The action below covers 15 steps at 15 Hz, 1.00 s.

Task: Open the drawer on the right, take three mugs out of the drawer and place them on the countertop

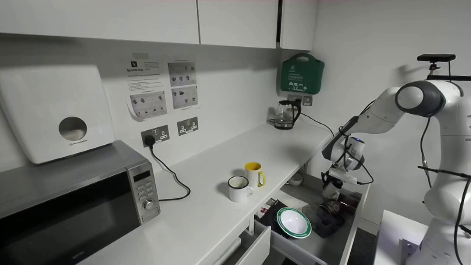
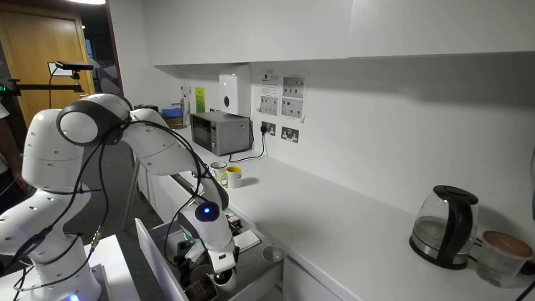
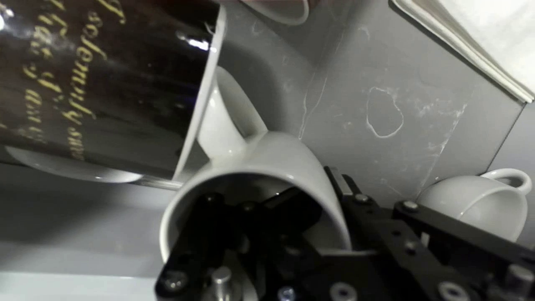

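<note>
The wide drawer (image 1: 355,232) stands pulled out, its grey floor visible in both exterior views. Inside its far end, a pale mug (image 3: 288,154) has its mouth turned toward my gripper (image 3: 313,188). One finger reaches inside the mug and the other lies along its outer wall, so the jaws are shut on that wall. Whether the mug touches the drawer floor I cannot tell. On the white countertop (image 1: 206,162) a white-grey mug (image 1: 237,194) with a black rim stands upright beside a white mug with a yellow inside (image 1: 252,177).
Close to the held mug's handle lies a dark mug with gold lettering (image 3: 113,83). A white cup (image 3: 489,205), a green-rimmed bowl (image 1: 293,223) and dark items share the drawer. A smaller drawer (image 1: 257,248) is out too. The counter bears a kettle (image 1: 285,119) and a microwave (image 1: 73,206).
</note>
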Available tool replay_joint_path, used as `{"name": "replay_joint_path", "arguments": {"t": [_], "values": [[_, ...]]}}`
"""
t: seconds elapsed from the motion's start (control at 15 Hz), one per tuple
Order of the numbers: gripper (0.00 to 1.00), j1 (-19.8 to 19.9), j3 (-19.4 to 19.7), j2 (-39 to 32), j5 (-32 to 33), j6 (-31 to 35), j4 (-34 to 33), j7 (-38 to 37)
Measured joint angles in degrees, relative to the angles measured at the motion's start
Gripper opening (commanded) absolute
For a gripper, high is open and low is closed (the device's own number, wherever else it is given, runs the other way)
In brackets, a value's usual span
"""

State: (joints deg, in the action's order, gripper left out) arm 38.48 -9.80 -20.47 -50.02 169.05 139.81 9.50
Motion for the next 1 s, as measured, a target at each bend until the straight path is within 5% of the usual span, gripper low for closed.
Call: {"name": "replay_joint_path", "arguments": {"t": [0.53, 1.0], "values": [[0.02, -1.63, 1.07, 6.83, 4.22, 3.72, 3.28, -0.25], [0.02, -5.02, 6.81, 14.19, 19.01, 5.24, 6.75, -6.31]]}}
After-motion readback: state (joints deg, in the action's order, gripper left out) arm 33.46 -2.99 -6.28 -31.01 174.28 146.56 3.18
